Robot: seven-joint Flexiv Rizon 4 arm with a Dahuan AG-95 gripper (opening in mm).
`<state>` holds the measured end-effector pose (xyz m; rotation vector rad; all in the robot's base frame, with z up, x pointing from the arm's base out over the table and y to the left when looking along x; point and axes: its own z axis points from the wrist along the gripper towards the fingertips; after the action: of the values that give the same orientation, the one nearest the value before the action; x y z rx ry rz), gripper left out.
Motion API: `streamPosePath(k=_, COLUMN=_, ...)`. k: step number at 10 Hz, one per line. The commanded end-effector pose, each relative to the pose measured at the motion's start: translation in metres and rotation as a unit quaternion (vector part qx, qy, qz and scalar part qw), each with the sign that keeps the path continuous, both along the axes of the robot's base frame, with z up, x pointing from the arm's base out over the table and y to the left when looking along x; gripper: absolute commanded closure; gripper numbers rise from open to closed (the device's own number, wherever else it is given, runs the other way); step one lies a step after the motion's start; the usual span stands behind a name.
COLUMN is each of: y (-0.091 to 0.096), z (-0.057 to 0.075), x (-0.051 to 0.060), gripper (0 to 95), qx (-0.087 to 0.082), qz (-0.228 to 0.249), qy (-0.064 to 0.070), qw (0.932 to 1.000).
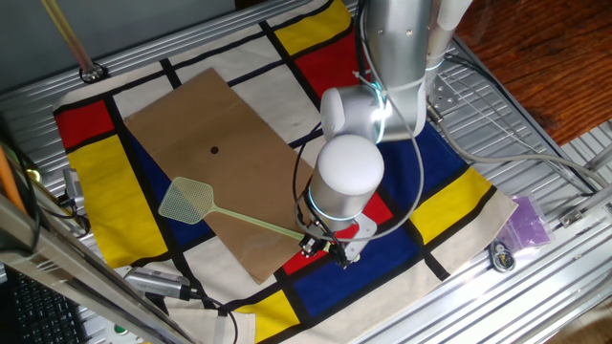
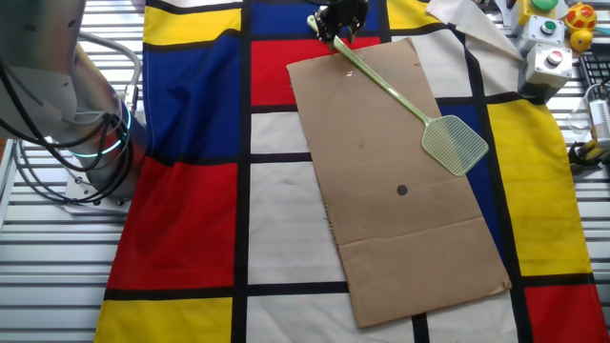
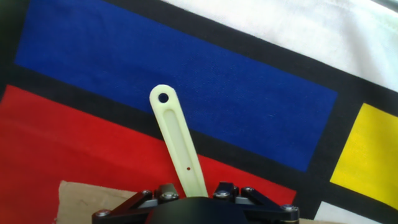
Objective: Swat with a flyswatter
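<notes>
The pale yellow-green flyswatter [image 1: 186, 201] has its square mesh head over the left edge of the brown cardboard sheet [image 1: 220, 124], and its thin handle runs right to my gripper [image 1: 320, 244]. In the other fixed view the flyswatter [image 2: 454, 145] reaches from my gripper [image 2: 335, 27] at the top down to the right. In the hand view the flyswatter's wide handle end with a hole [image 3: 177, 140] sticks out past my gripper [image 3: 196, 196], which is partly open around the handle. A small dark dot [image 1: 214, 149] sits on the cardboard.
A cloth of red, blue, yellow and white blocks [image 1: 449, 191] covers the metal table. A purple object [image 1: 526, 222] lies at the right edge. Button boxes [image 2: 548, 57] stand at the far corner. Cables [image 2: 67, 181] loop round the arm base.
</notes>
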<state>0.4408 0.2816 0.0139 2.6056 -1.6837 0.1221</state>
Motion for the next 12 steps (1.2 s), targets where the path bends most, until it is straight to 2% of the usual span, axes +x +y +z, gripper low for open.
streamPosePath(k=1, y=-0.001, z=-0.002, x=0.0, gripper=57.0, qx=0.0, qz=0.001, qy=-0.001, qw=1.0)
streamPosePath(k=2, y=-0.001, z=-0.004, x=0.0, gripper=57.0, qx=0.001, qz=0.001, qy=-0.002, qw=1.0)
streamPosePath(k=3, y=-0.001, z=-0.004, x=0.0, gripper=95.0, qx=0.001, qz=-0.01, qy=-0.004, qw=0.9999)
streamPosePath(k=6, y=-0.001, z=-0.003, x=0.0, gripper=95.0, qx=0.001, qz=-0.03, qy=-0.006, qw=0.9995)
streamPosePath(k=9, y=0.0, z=0.002, x=-0.001, gripper=95.0, qx=-0.013, qz=-0.047, qy=-0.007, qw=0.9988)
streamPosePath(k=10, y=0.001, z=0.006, x=-0.002, gripper=95.0, qx=-0.03, qz=-0.046, qy=-0.008, qw=0.9984)
streamPosePath(k=12, y=0.002, z=0.013, x=-0.004, gripper=95.0, qx=-0.053, qz=-0.05, qy=-0.009, qw=0.9973)
